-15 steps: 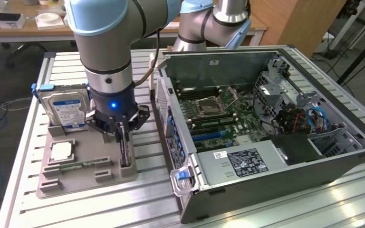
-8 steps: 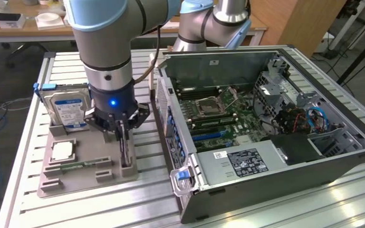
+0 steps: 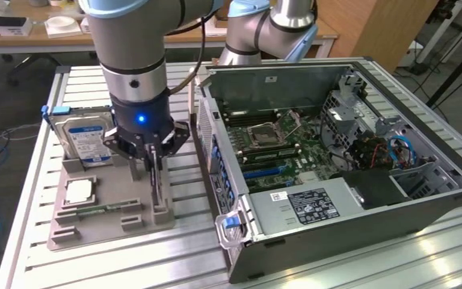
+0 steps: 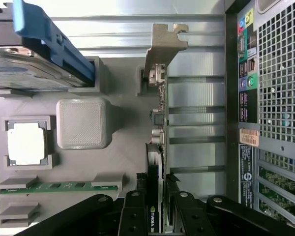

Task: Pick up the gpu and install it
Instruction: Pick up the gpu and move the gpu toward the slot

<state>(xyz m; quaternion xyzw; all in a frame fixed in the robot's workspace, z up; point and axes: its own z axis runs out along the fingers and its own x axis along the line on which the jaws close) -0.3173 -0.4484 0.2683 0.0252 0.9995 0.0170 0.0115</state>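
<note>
The thin, flat gpu [image 4: 157,147] is seen standing on edge in a slot of the matte grey printed tray [image 3: 103,232]. It is clamped between the black jaws of the gripper [image 3: 152,161], beside the open steel computer case [image 3: 351,226].

A slatted metal counter [image 3: 135,268] carries two things. Toward the exterior view's left, a flat grey holder tray [image 3: 106,232] with raised slots lies on the slats. Just beside it, toward the exterior view's right, an open computer case [image 3: 360,238] lies on its side, open face up, its perforated rear panel facing the tray across a narrow strip of bare slats
</note>
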